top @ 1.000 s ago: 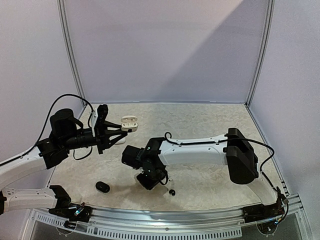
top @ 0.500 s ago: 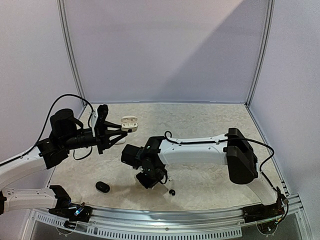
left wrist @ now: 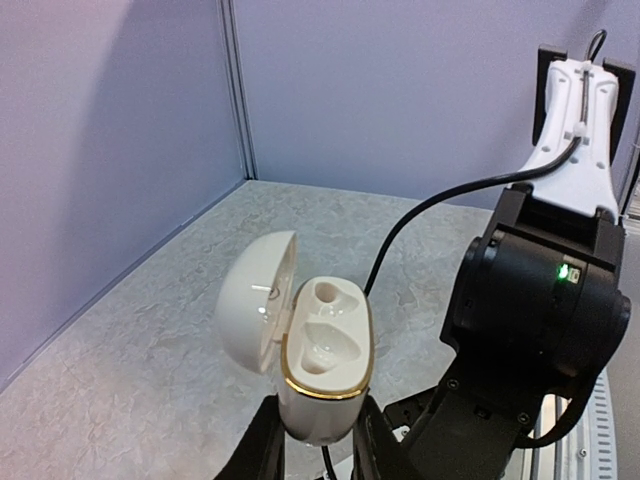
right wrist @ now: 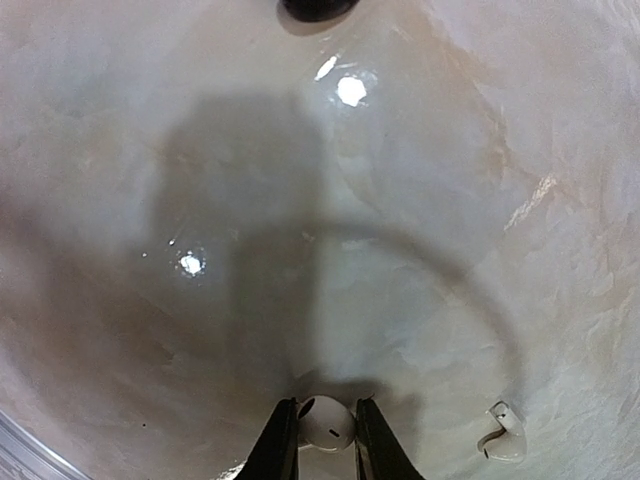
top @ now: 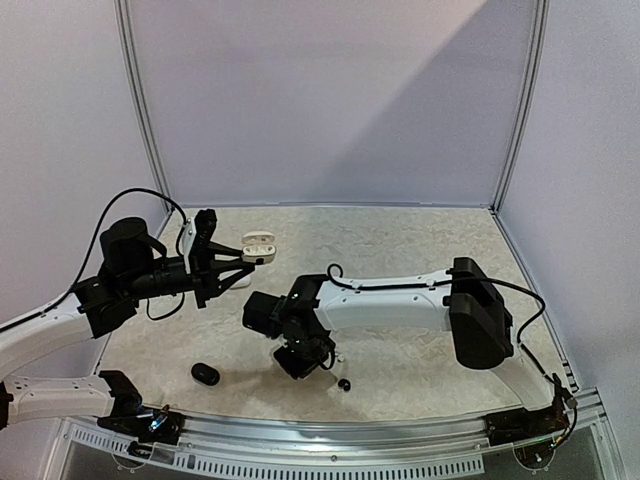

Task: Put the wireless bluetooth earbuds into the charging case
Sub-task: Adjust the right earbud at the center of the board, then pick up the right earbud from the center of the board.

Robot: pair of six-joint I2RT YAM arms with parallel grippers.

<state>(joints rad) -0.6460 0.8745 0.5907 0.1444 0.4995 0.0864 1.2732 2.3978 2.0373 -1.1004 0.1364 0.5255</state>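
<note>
My left gripper (top: pixel 238 262) is shut on a white charging case (top: pixel 258 247) with a gold rim and holds it in the air, lid open. In the left wrist view the case (left wrist: pixel 325 370) sits between my fingers (left wrist: pixel 262 450), its lid (left wrist: pixel 252 300) hinged to the left and both sockets empty. My right gripper (top: pixel 300 362) points down at the table. In the right wrist view it (right wrist: pixel 327 428) is shut on a white earbud (right wrist: pixel 328 420). A second white earbud (right wrist: pixel 502 433) lies on the table to its right.
A black pebble-like case (top: pixel 205 374) lies near the front left. A tiny black earbud (top: pixel 344 384) lies just right of my right gripper. A dark rounded thing (right wrist: pixel 318 8) shows at the top edge of the right wrist view. The right arm's black wrist (left wrist: pixel 540 320) is close beside the held case.
The right gripper has closed. The left arm and the white case have not moved.
</note>
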